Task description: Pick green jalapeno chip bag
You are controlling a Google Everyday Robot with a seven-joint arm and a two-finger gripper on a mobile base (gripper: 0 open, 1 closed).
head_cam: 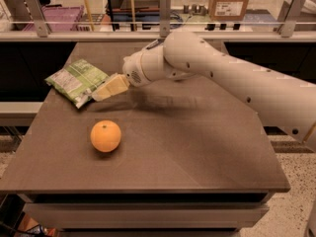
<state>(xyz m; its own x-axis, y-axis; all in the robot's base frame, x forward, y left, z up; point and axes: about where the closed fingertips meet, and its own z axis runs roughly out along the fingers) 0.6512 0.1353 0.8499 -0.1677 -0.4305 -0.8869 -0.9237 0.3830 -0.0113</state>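
The tool (100, 95) hides a corner of the green jalapeno chip bag (74, 80).

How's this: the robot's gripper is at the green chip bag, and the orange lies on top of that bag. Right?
No. In the camera view the orange lies on the table, apart from the green jalapeno chip bag; the gripper is at that bag.

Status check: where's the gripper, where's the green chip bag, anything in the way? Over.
Gripper at right edge of the crinkly light-green chip bag, contact unclear. Bag flat on dark table, far-left. Round orange fruit nearer the camera, off the path.
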